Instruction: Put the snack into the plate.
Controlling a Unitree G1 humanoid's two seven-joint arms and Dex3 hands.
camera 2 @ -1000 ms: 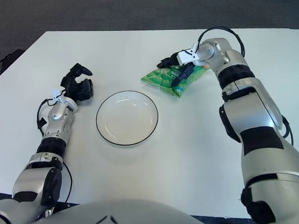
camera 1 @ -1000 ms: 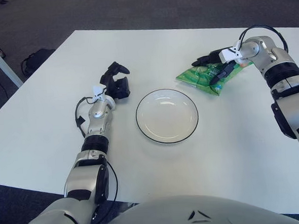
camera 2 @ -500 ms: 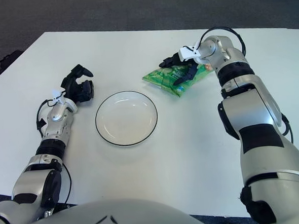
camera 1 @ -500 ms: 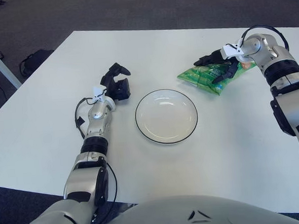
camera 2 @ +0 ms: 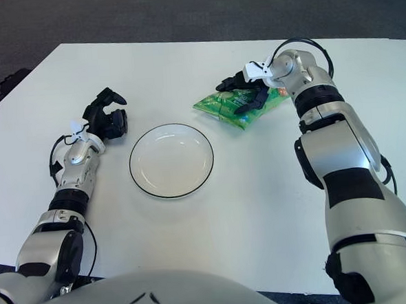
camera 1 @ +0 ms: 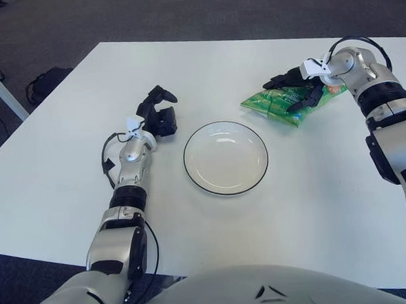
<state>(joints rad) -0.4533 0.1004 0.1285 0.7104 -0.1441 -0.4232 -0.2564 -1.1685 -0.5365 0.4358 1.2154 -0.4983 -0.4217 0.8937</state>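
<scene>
1. White tabletop (camera 1: 66, 167) fills most of what I see, with dark carpet beyond its far edge.
2. I count one plate (camera 1: 225, 157), one snack bag (camera 1: 277, 105) and two hands.
3. I see the plate, white with a thin dark rim, sitting near the table's centre with nothing in it.
4. I place the snack bag, green and crinkled, at about 2 o'clock from the plate, lying flat on the table and apart from the rim.
5. My right hand (camera 2: 244, 93) is on the bag: dark fingers (camera 2: 230, 82) reach over its far edge and another presses on its top face near the right end. I read the fingers as open over the bag, and it has not left the table.
6. My left hand (camera 1: 158, 115) shows at about 10 o'clock from the plate, just beside its rim but not touching it. Its fingers are curled together around nothing.
7. One white table leg (camera 1: 1, 84) shows at the left edge in the left eye view, with a dark bag (camera 1: 46, 82) on the floor beside it. In the right eye view the leg is almost cut off, and more of my right forearm and elbow shows.
</scene>
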